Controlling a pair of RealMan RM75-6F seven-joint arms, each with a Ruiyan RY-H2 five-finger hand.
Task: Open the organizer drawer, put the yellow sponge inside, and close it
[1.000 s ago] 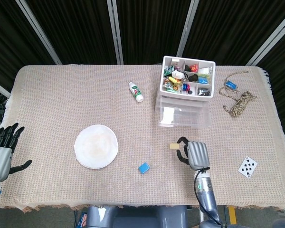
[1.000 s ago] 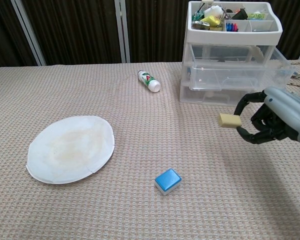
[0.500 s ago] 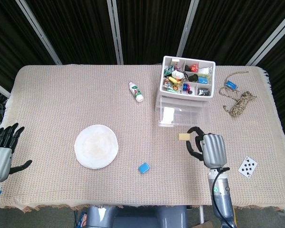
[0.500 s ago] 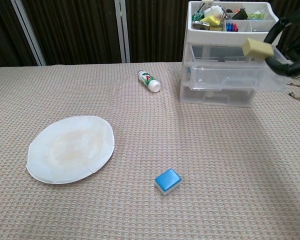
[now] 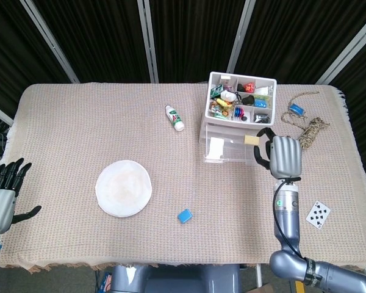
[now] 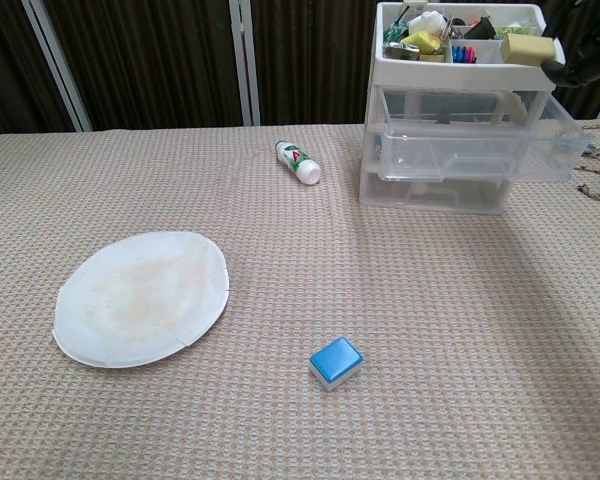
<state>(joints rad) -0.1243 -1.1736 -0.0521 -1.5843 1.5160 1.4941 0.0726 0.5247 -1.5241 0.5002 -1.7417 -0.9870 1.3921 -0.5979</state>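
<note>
The clear plastic organizer (image 5: 238,122) (image 6: 465,110) stands at the back right of the table, its upper drawer (image 5: 235,149) (image 6: 480,150) pulled out toward me. My right hand (image 5: 283,155) (image 6: 585,62) pinches the yellow sponge (image 5: 252,140) (image 6: 527,48) between thumb and finger, held in the air over the open drawer's right part. In the chest view only the fingertips show at the frame's right edge. My left hand (image 5: 1,194) hangs open off the table's left edge, holding nothing.
The organizer's top tray (image 5: 212,91) holds several small colourful items. A white plate (image 5: 123,188) lies at the left centre, a blue block (image 5: 184,215) near the front, a small bottle (image 5: 174,117) behind. Rope (image 5: 308,131) and a playing card (image 5: 318,214) lie at the right.
My right hand has carried the sponge up and away from me, from above the table's front to over the open drawer. The left hand has not moved.
</note>
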